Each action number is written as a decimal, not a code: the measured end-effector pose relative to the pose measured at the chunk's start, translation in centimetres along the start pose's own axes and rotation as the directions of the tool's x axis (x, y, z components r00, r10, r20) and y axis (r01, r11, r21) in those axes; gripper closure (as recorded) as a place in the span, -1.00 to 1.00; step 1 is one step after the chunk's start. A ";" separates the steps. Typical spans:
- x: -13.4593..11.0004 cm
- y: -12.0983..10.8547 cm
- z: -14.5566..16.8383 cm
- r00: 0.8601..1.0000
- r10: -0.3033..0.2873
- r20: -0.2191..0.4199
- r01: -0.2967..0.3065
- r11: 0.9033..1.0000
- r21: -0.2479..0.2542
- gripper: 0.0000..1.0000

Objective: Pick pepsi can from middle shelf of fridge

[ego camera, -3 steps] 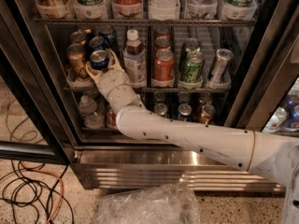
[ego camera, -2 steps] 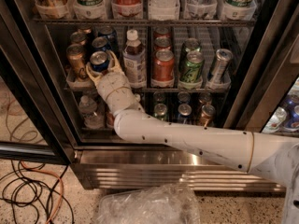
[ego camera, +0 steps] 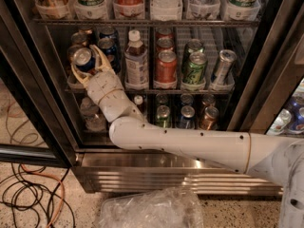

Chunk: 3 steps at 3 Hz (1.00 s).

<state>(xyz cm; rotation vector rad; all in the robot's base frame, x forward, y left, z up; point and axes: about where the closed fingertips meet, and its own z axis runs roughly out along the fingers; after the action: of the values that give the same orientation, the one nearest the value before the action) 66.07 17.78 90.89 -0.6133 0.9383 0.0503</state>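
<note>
The fridge (ego camera: pixel 156 167) stands open in front of me. My gripper (ego camera: pixel 89 64) reaches into the left end of the middle shelf (ego camera: pixel 190 91). Its tan fingers (ego camera: pixel 102 57) are shut on the pepsi can (ego camera: pixel 84 60), one on each side. The can is dark blue with a silver top. It is tilted and is lifted out of its lane, in front of the gold-brown cans. My white arm (ego camera: pixel 190 144) runs from the lower right across the front of the bottom shelf and hides part of it.
More blue cans (ego camera: pixel 109 45) and gold-brown cans (ego camera: pixel 76 50) stand behind the gripper. To the right are a white-capped bottle (ego camera: pixel 136 61), red cans (ego camera: pixel 166 65), green cans (ego camera: pixel 194 68) and a silver can (ego camera: pixel 223 64). Cables (ego camera: pixel 28 194) and a plastic bag (ego camera: pixel 152 208) lie on the floor.
The gripper and the pepsi can have moved left and a little toward the shelf's front, and the wrist has swung left with them.
</note>
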 end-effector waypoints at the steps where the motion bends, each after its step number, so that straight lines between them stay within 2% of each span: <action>1: -4.1 0.6 1.9 0.989 -0.049 0.138 0.054 0.998 -0.033 1.00; 2: -8.7 1.3 1.3 0.963 -0.162 0.213 0.191 0.974 -0.123 1.00; 3: -8.7 1.3 1.3 0.963 -0.162 0.213 0.191 0.974 -0.123 1.00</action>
<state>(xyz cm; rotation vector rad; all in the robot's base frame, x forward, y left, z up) 61.37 21.41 97.55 -0.8079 0.6836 0.0192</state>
